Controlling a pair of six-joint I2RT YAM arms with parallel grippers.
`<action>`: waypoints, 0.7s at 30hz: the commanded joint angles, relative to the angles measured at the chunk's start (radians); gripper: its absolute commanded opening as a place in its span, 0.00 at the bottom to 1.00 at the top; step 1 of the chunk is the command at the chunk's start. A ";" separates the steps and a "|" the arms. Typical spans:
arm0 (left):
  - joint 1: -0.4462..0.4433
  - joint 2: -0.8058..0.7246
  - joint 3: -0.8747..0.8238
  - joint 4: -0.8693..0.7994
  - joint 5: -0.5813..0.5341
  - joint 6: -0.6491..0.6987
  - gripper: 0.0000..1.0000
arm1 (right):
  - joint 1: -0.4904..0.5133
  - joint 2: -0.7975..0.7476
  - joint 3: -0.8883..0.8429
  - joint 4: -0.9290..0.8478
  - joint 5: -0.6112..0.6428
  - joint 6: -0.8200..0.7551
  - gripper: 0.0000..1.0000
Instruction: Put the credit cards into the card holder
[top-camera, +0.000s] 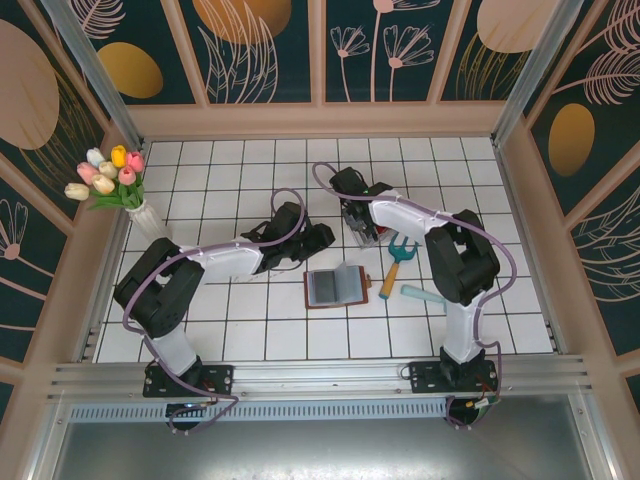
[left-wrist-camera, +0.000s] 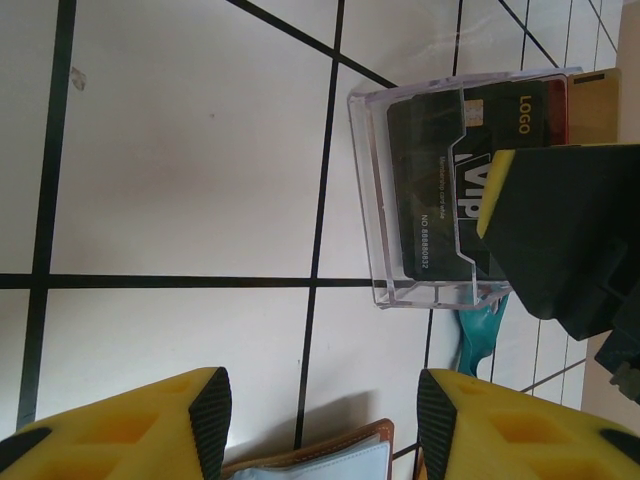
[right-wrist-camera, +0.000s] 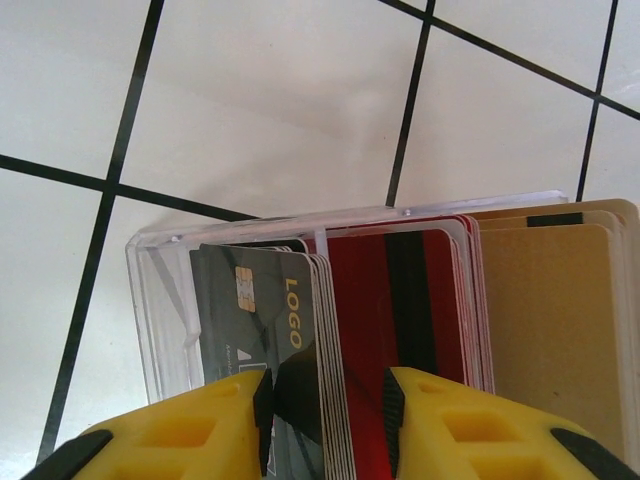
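- White tiled table: both arms reach out over its middle, and their grippers sit near each other.
- Clear plastic box: it is straight ahead of the right gripper, whose tips hang over its near edge. It is further ahead and to the right of the left gripper.
- Card holder: a brown wallet lying open and flat. It is just behind and beneath the left fingers, nearer the arm bases than the box. Its edge shows between those tips.
- Credit cards: they stand fanned inside the box, with the faces towards the right wrist camera. A dark grey stack is to the left, the red ones are in the middle, and tan ones are to the right. Their long axis runs straight away from the right fingers, across the line on which the fingers close.
- Right fingers: these are set narrow. The edge where the grey stack meets the red lies in the gap, and they are not visibly clamped on any card.
- Left fingers: these are spread wide and hold nothing.
- Judgement: the right arm is much nearer the cards, so the pick falls to it, and the left arm is better placed to steady the holder.
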 joint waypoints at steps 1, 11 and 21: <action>0.007 0.009 0.012 0.020 0.013 -0.010 0.54 | -0.004 -0.044 0.027 -0.035 0.041 -0.016 0.36; 0.006 0.014 0.012 0.020 0.019 -0.009 0.54 | -0.003 -0.053 0.034 -0.038 0.020 -0.013 0.26; 0.006 0.007 0.010 0.014 0.014 -0.009 0.54 | -0.003 -0.096 0.040 -0.058 0.014 -0.004 0.19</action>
